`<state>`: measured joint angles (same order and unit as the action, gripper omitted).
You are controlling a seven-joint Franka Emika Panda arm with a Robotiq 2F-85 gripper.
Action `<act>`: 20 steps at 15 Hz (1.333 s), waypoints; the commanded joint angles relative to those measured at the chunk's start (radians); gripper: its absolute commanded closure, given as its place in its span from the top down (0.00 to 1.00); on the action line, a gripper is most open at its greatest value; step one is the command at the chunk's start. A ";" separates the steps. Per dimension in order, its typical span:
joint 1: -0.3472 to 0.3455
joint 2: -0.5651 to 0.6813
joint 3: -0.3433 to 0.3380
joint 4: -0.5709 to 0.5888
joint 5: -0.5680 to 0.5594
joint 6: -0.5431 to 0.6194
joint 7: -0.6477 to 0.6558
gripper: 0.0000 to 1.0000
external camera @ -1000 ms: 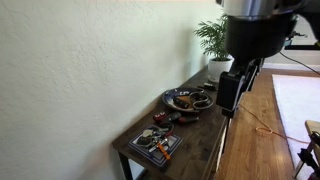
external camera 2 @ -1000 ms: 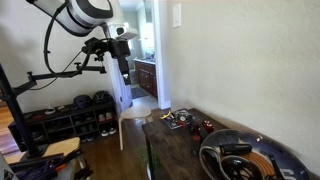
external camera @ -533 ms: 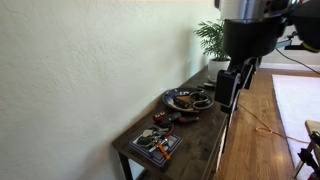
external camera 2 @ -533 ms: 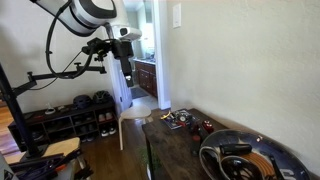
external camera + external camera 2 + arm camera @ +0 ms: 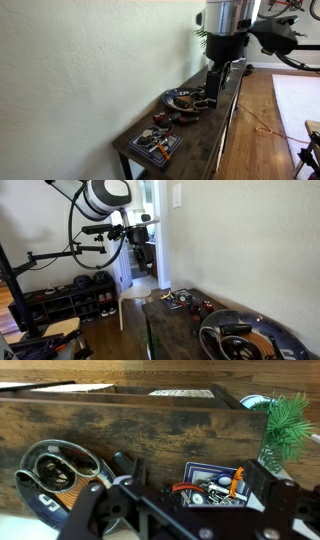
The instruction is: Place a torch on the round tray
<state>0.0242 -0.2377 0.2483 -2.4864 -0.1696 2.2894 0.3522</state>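
The round tray (image 5: 170, 98) is a dark dish with a paler rim on the long wooden table (image 5: 196, 128). It holds dark items. It also shows in an exterior view (image 5: 204, 337) and at the left of the wrist view (image 5: 23, 482). A small silvery cylinder (image 5: 217, 487) lies among orange and white bits on the flat rectangular tray (image 5: 192, 468); I cannot tell whether it is the torch. My gripper (image 5: 214, 88) hangs above the table near the round tray. In the wrist view it (image 5: 190, 500) is open and empty, its fingers framing the rectangular tray.
A potted plant (image 5: 212, 36) stands at the table's far end and another plant shows in the wrist view (image 5: 285, 425). The rectangular tray (image 5: 155, 144) sits at the near end, with small dark items (image 5: 162, 119) between the trays. The wall runs along the table. A shoe rack (image 5: 70, 295) stands on the floor.
My arm has swung from beside the table to over it, towards the wall. The gripper now hangs above the table near the round tray. Nothing on the table has moved.
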 commanded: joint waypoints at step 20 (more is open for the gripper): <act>0.020 0.237 -0.129 0.104 -0.169 0.084 -0.321 1.00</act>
<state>0.0392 -0.0482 0.1516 -2.4118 -0.2933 2.3255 0.0917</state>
